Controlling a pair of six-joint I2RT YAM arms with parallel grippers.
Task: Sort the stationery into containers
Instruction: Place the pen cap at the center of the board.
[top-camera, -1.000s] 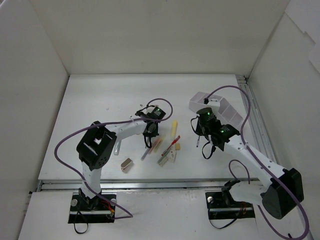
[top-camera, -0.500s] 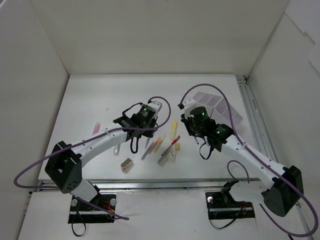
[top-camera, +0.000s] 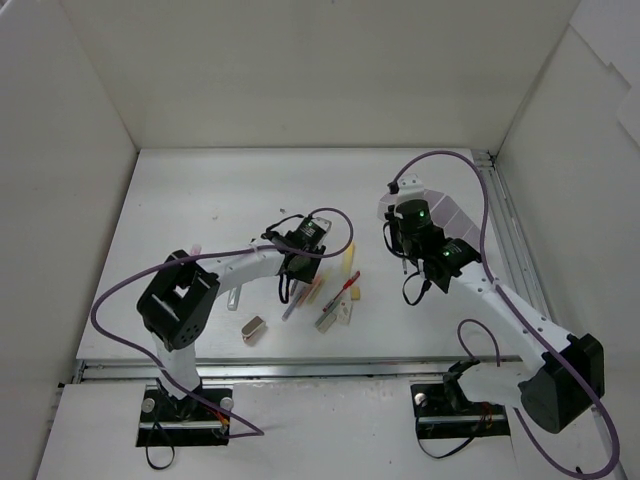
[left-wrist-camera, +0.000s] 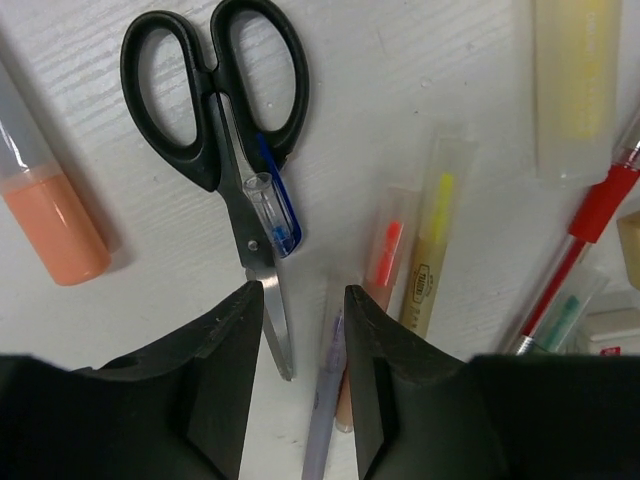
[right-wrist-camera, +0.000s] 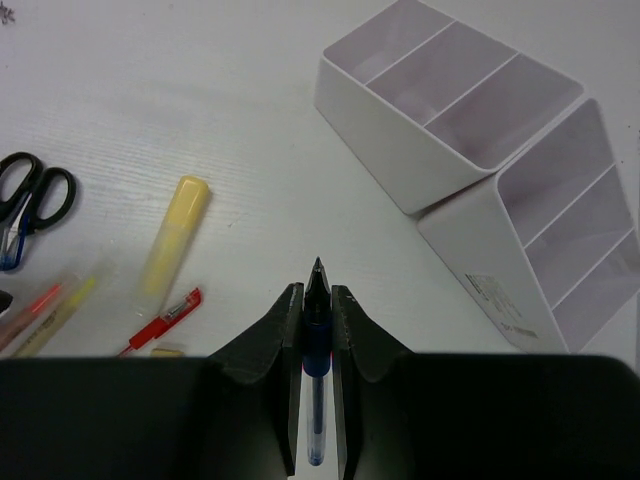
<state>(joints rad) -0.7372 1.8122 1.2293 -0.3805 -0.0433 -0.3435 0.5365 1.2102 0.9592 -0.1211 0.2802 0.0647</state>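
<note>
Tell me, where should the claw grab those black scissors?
Probably take the scissors by the handle loop farther from the blue pen cap, from straight above, one finger inside the hole: they lie flat, and the cap crowds the thin blades.

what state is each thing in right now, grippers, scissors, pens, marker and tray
left gripper, open, holding nothing
right gripper, shut on thin blue pen
thin blue pen, clamped between the fingers, tip sticking out past them
black-handled metal scissors, blades closed, lying flat on the white table
white compartmented plastic tray, compartments in view empty
yellow cylindrical marker, lying loose on the table
thin red pen, lying loose on the table
</note>
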